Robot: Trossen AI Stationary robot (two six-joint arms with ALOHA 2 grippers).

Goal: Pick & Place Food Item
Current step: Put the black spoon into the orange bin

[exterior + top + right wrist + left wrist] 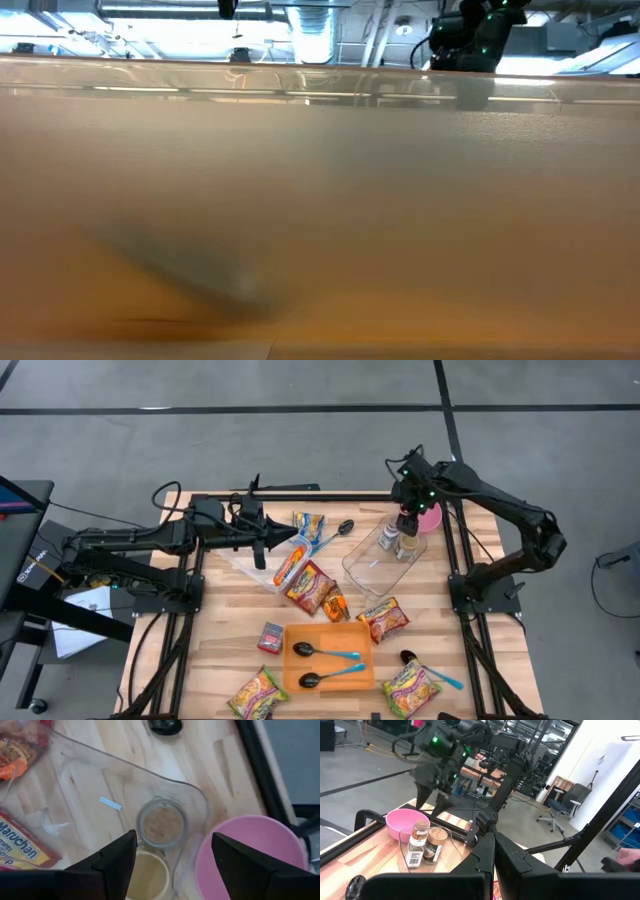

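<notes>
High view first, reading from the left: the left arm lies folded over the table's back-left part, its left gripper (259, 556) pinched shut on nothing and hanging high above a clear tray (262, 568) (parked out of the way, I judge, so the middle of the table stays free). Next to it lies a scatter of noodle packets (311, 588) and a spoon (341, 529) near the back edge. Toward the front, an orange tray (354, 655) carries two black spoons with blue handles (322, 652), kept apart from the food, which suggests sorting by kind.

Further right sits a clear plastic bin (372, 566), and in its far corner stand two spice jars (397, 540), upright and touching side by side, pressed close to a pink bowl (431, 518) that sits just outside the bin wall. The right gripper (407, 516) hovers straight above those jars. In the right wrist view its fingers (116, 857) stand wide apart with nothing between them, straddling the glass jar (161, 824) seen from above, its lid-less mouth showing brown contents. That spread looks set for the jar's width, so I take the jar to be the food item in play: either about to be gripped or just let go, and the pictures do not say which.
</notes>
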